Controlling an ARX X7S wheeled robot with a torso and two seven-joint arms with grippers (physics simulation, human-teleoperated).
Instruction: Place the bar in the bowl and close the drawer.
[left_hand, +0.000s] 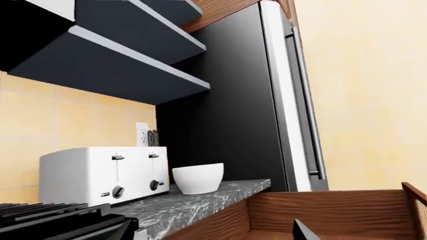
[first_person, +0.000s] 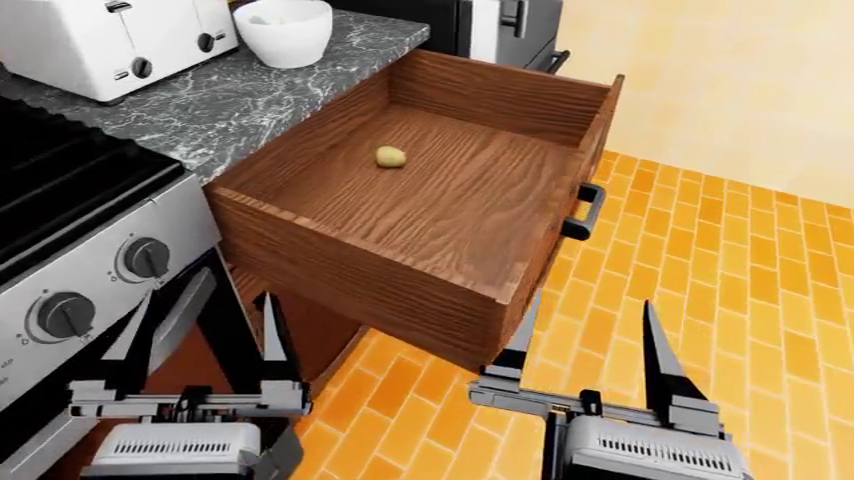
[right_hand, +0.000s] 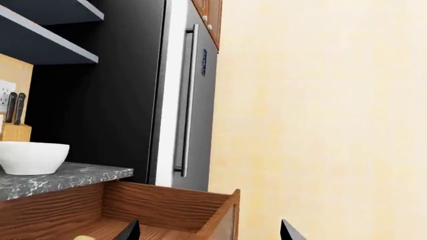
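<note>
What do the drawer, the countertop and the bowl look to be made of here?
The drawer looks like reddish-brown wood, with grain lines across its floor and walls, and has a dark, seemingly metal handle. The countertop looks like polished grey stone, veined white, perhaps marble. The bowl looks like glazed white ceramic, smooth and plain, though plastic can't be excluded.

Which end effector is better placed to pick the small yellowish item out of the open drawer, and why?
Probably the right end effector: it hangs open before the drawer front, nearer the yellowish item. The left end effector sits lower beside the stove.
</note>
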